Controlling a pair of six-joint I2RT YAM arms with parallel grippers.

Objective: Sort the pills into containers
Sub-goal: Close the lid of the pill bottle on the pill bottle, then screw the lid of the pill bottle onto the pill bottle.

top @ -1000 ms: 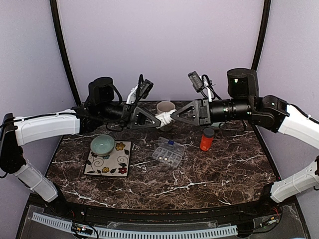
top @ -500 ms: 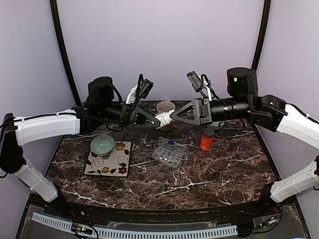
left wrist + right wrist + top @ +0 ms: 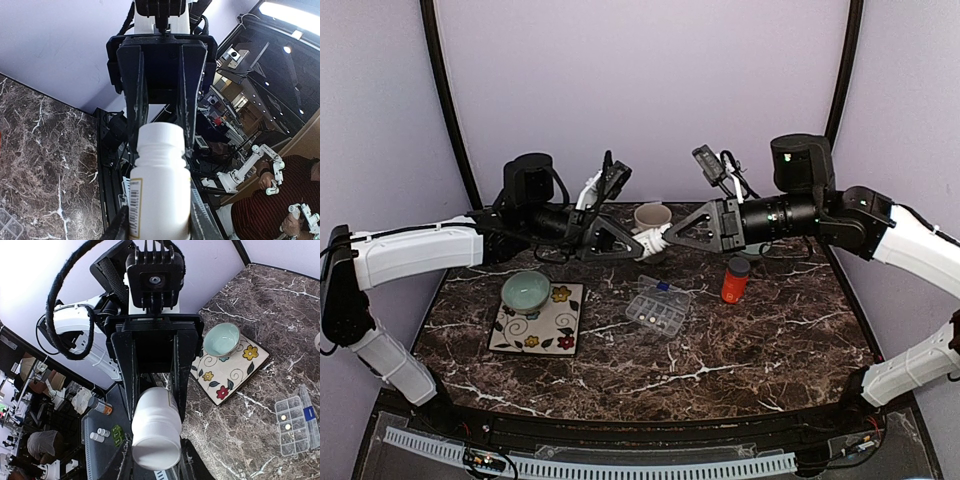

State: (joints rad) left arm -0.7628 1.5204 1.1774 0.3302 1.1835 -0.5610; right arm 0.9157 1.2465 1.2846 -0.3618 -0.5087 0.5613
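Note:
A white pill bottle (image 3: 651,238) hangs level in the air above the back of the table, held from both ends. My left gripper (image 3: 638,243) is shut on its body (image 3: 160,195). My right gripper (image 3: 666,237) is shut on its white cap (image 3: 156,452). The left wrist view shows the cap (image 3: 160,135) between the right arm's black fingers (image 3: 138,107). The clear organiser box (image 3: 657,308) lies open on the marble below, its containers (image 3: 290,426) holding two white pills (image 3: 285,418). A small blue piece (image 3: 661,286) sits at its far edge.
A pale green bowl (image 3: 525,291) rests on a flowered tile (image 3: 538,320) at the left. A cream mug (image 3: 652,216) stands behind the grippers. An orange bottle with a dark cap (image 3: 735,280) stands right of the organiser.
Both arms have shifted very slightly and the right wrist has turned a little. The bottle stays held between the two grippers in the same place.

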